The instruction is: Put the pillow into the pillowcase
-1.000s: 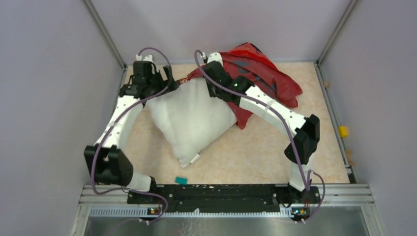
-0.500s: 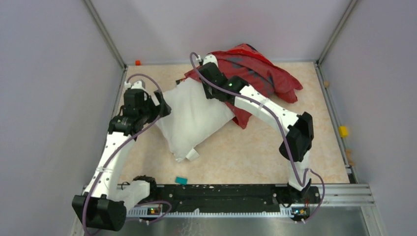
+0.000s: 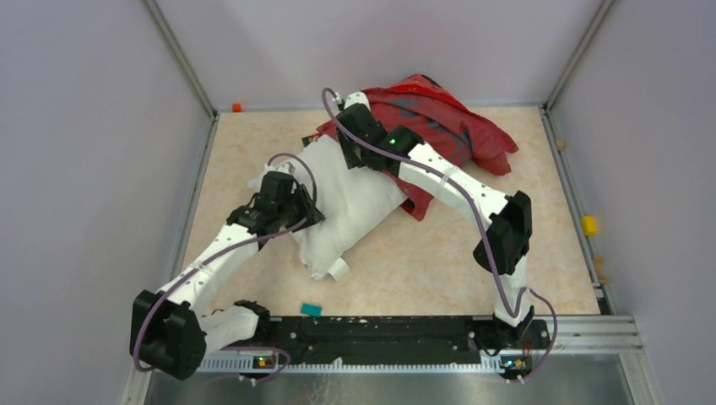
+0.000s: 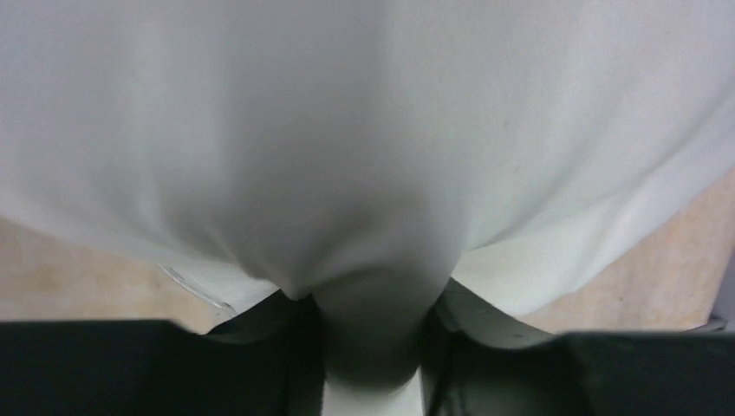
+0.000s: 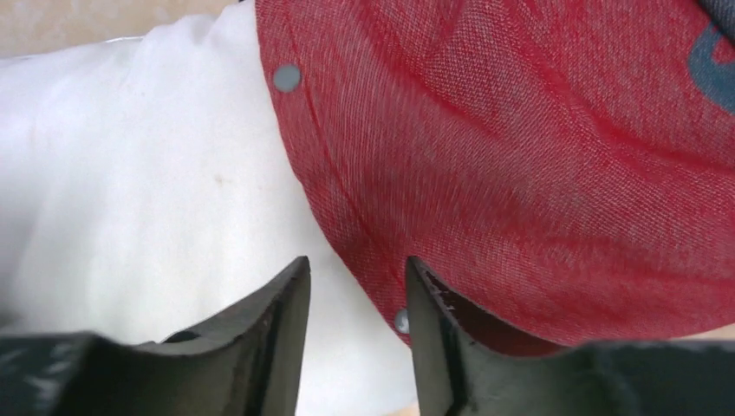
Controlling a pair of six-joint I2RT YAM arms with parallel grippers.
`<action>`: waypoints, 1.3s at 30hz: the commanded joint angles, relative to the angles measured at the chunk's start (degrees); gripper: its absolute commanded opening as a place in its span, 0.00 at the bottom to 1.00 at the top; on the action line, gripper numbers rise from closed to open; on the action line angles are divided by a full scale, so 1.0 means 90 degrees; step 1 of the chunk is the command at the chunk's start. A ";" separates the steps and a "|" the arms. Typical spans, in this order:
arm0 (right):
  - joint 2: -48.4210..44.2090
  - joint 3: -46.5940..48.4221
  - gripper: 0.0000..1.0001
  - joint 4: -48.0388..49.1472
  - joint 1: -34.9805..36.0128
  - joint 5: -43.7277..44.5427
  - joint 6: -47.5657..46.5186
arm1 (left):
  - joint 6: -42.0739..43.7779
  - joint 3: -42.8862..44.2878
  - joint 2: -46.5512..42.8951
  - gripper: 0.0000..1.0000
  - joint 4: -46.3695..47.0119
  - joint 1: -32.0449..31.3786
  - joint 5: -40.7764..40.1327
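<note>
The white pillow (image 3: 350,198) lies on the tan table (image 3: 439,261), left of centre, its long axis running from 7 o'clock up to 1 o'clock. Its far end meets the red pillowcase (image 3: 456,126), which sits crumpled toward 1 o'clock against the back wall, with a dark blue print showing on its folds. The case's near edge overlaps that end of the pillow. The left gripper (image 4: 368,299) is at the pillow's 9 o'clock edge. In the left wrist view its jaws have closed in on a bulging fold of the white fabric, which fills the gap between them. The right gripper (image 5: 356,264) hovers at the pillow's 12 o'clock end. Its two dark fingers (image 5: 277,329) stand a little apart over the line where the red hem crosses the white cloth. Two grey snaps (image 5: 287,77) sit along that hem, one just beside the right-hand finger. Whether the fingers touch the cloth cannot be told. A small teal block (image 3: 311,310) lies at 6 o'clock of the pillow, near the arm bases.
</note>
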 commanded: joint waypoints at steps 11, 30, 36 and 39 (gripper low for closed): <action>-0.2752 -0.4209 0.85 0.2132 0.0041 0.1383 -0.0300 | 0.0061 0.0402 0.0933 0.00 0.0896 0.1021 0.0580; -0.1793 -0.5386 0.78 0.3734 -0.0284 0.2631 -0.1001 | 0.0458 0.0479 0.0722 0.00 0.0591 0.1631 0.0853; -0.1825 -0.5243 0.47 0.3538 -0.0372 0.3432 -0.0827 | 0.0547 0.0498 0.0705 0.00 0.0520 0.1660 0.0729; -0.1954 -0.5077 0.29 0.3359 -0.0384 0.3531 -0.0806 | 0.0590 0.0488 0.0700 0.00 0.0465 0.1680 0.0636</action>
